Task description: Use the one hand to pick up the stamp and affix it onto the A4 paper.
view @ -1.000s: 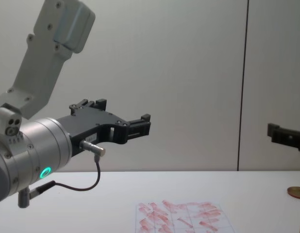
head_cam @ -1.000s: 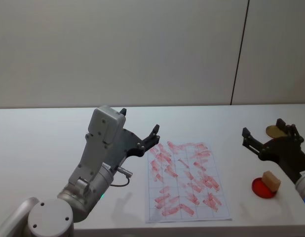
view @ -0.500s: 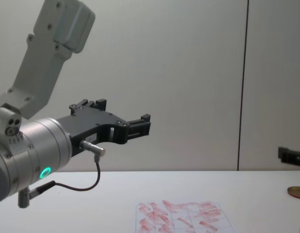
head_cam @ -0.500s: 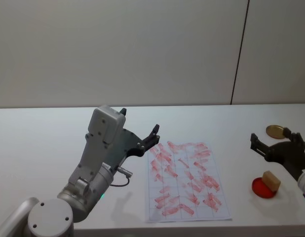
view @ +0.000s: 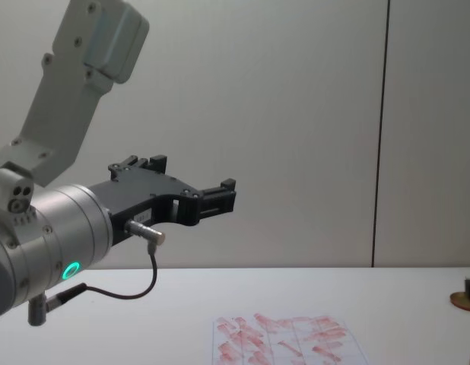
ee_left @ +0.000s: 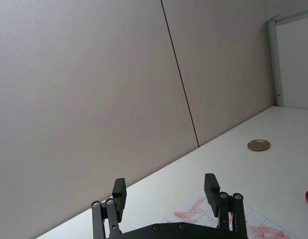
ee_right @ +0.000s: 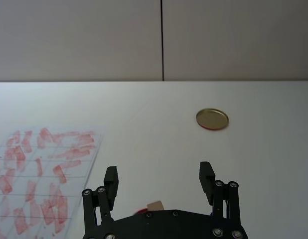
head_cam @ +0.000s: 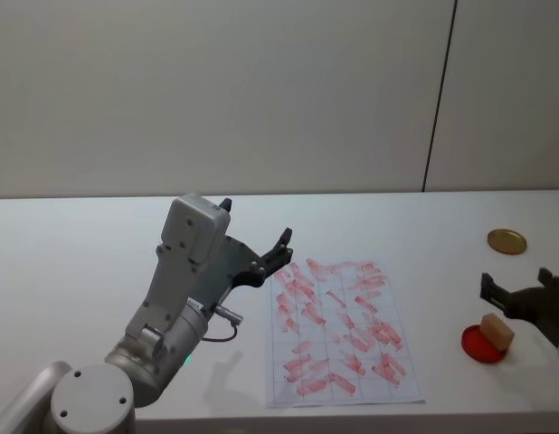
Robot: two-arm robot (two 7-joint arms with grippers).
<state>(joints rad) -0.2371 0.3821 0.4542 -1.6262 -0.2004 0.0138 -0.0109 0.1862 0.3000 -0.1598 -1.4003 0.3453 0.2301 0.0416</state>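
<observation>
The right claw [head_cam: 515,282] hung low over the white table [head_cam: 80,253] with its two black fingers [ee_right: 206,174] spread wide, holding nothing and touching nothing that could be seen. Closest to it, just beneath its body and back from the fingertips, was the one stamp [head_cam: 497,331], a small light-brown block. The stamp stood on a single red round pad [head_cam: 478,347]. In the right wrist view only the stamp's top corner [ee_right: 155,205] peeped out past the claw's body, between the roots of the fingers.

Out to the claw's left lay one sheet of A4 paper [head_cam: 338,330], flat on the table, white with a faint grid and crowded with red-pink stamp marks. None of the marks formed words that could be read. Ahead of the fingertips and well apart from them lay one flat gold disc [head_cam: 506,240].

Farther off, beyond the paper's far side, the left claw [head_cam: 257,221] was held up in the air above the table, its fingers also parted and empty. A plain pale wall [head_cam: 261,90] stood behind everything.
</observation>
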